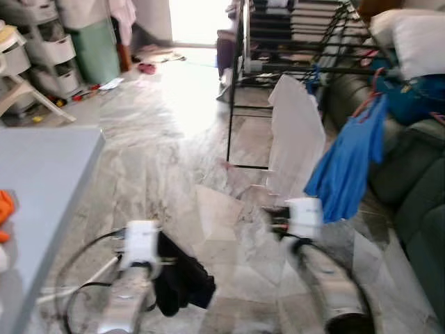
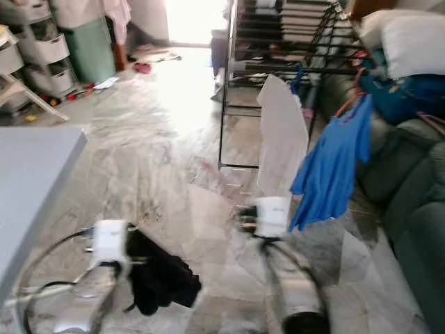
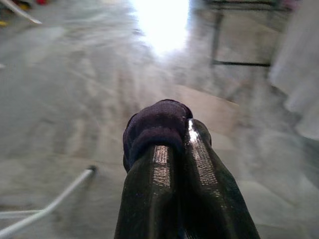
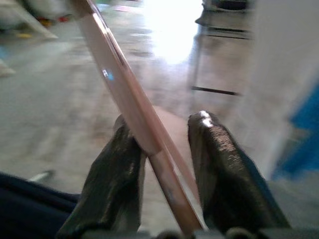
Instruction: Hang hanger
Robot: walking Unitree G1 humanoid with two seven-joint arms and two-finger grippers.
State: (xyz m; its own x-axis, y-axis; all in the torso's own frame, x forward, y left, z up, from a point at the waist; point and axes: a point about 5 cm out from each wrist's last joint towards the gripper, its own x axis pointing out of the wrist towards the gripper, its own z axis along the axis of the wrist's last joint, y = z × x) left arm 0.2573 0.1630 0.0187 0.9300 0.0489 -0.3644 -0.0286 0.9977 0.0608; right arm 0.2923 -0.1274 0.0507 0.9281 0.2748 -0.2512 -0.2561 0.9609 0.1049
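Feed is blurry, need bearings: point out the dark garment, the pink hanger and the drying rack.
dark garment (image 1: 182,278), left eye view, middle of the hanging cloth.
pink hanger (image 4: 127,99), right wrist view, its bar.
drying rack (image 1: 230,104), left eye view, black upright post.

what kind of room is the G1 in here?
Probably a home living area used for drying laundry: a black drying rack with a blue garment hung on it, a dark green sofa with pillows, and a marble floor.

Pinkish hanger (image 4: 130,104) tilted, lying between right end effector (image 4: 164,149) fingers.
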